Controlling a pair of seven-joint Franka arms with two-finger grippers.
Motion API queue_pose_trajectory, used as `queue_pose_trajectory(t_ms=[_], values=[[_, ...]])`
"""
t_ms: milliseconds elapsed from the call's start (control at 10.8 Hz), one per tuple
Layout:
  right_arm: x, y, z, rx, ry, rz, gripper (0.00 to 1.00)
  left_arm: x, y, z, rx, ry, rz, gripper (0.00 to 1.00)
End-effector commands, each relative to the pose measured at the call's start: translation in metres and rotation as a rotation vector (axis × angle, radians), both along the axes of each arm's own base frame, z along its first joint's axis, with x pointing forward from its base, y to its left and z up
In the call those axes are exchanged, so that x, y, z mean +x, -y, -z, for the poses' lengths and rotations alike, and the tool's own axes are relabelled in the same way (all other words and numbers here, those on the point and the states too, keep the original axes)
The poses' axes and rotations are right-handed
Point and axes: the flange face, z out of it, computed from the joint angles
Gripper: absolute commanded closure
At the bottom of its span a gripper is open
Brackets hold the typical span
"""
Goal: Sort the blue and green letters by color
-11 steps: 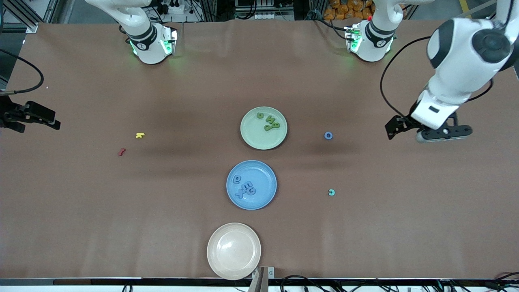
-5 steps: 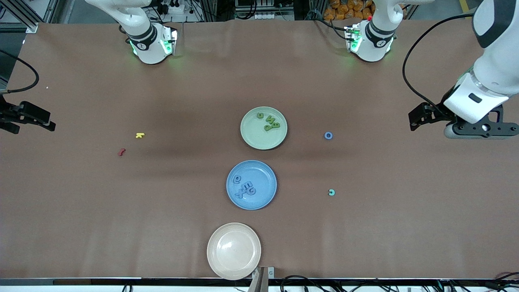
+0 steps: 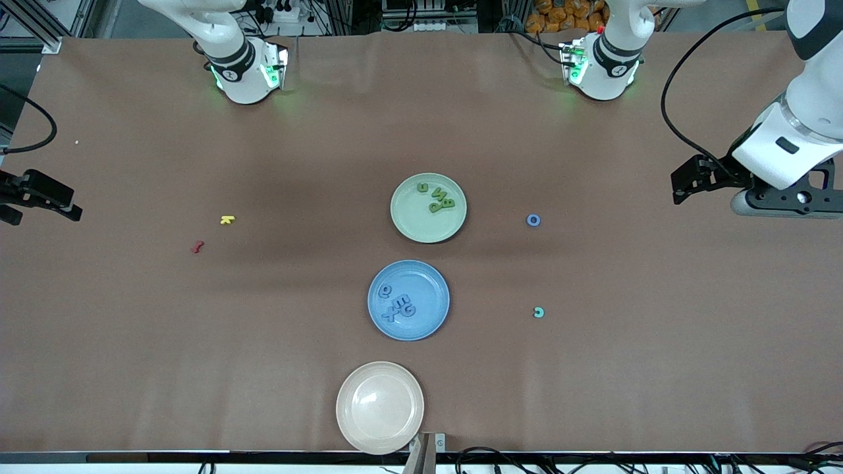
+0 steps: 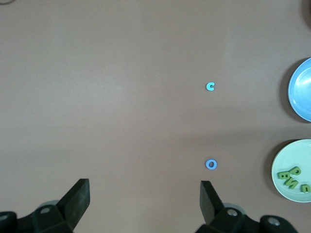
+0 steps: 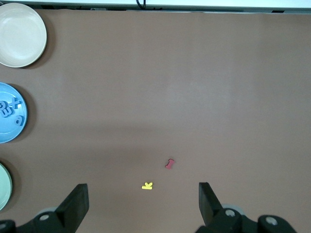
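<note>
Several green letters point(image 3: 440, 197) lie on the pale green plate point(image 3: 412, 224). Several blue letters point(image 3: 398, 304) lie on the blue plate point(image 3: 428, 316), which is nearer the front camera. A loose blue O point(image 3: 533, 220) and a teal C point(image 3: 539, 312) rest on the table toward the left arm's end. My left gripper point(image 4: 144, 187) hangs open and empty over bare table near that end, with the blue O point(image 4: 211, 164) off to one side of it. My right gripper point(image 5: 142, 191) is open and empty over the right arm's end, above the yellow K point(image 5: 147, 186).
An empty beige plate point(image 3: 380, 407) sits by the table's front edge. The yellow K point(image 3: 227, 220) and a red squiggly piece point(image 3: 197, 247) lie toward the right arm's end. In the front view the right arm's hand shows only at the picture's edge.
The left arm has swung outward toward its end of the table, away from the blue O. The right arm's hand has drifted slightly farther toward its end. Letters and plates have not moved.
</note>
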Motion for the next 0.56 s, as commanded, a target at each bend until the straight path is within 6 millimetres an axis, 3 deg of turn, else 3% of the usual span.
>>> queue_pose_trajectory(t_ms=[0,93,186,465], values=[[-0.001,0.002,-0.006,0.012,0.011,-0.005,0.00,-0.008,-0.002,-0.017,-0.036,-0.008,0.024,0.00],[-0.002,0.002,-0.007,0.010,0.014,-0.007,0.00,-0.009,-0.005,-0.017,-0.064,-0.017,0.017,0.00],[-0.002,0.001,-0.009,0.013,0.018,-0.005,0.00,-0.008,-0.021,-0.018,-0.088,-0.020,-0.016,0.00],[-0.003,0.000,-0.021,0.011,0.047,-0.005,0.00,-0.012,-0.019,-0.018,-0.106,-0.024,-0.016,0.00]])
